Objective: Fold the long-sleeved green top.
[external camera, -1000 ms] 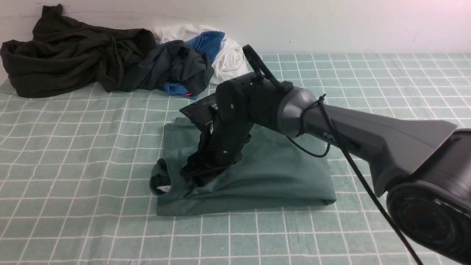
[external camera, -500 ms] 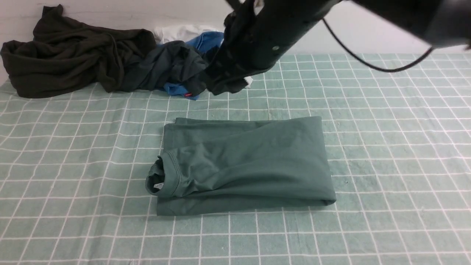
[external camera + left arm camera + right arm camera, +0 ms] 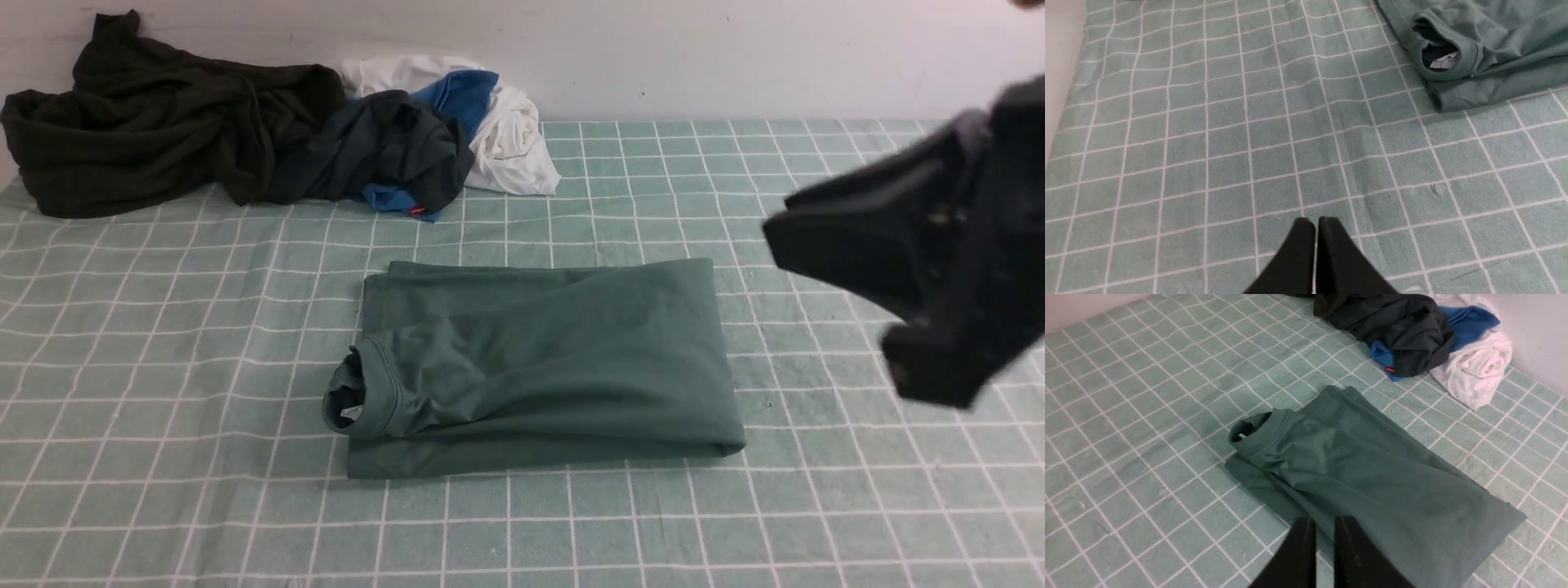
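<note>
White wall behind; pale green checked cloth [image 3: 163,343] covers the whole table. Far left corner: very dark olive garment [image 3: 155,122], heaped. Beside it, touching, a dark navy-grey garment [image 3: 384,147] tangled with blue and white cloth [image 3: 510,143]. The green long-sleeved top [image 3: 547,363] lies mid-table, folded to a flat rectangle, collar toward the robot's left, nothing on it. Right gripper [image 3: 1324,522] up in the air off the top's right end, fingers almost together, empty. Left gripper [image 3: 1316,222] clenched, empty, over bare cloth near the collar. A second ago the right arm pressed on the top; now it is clear of it.
</note>
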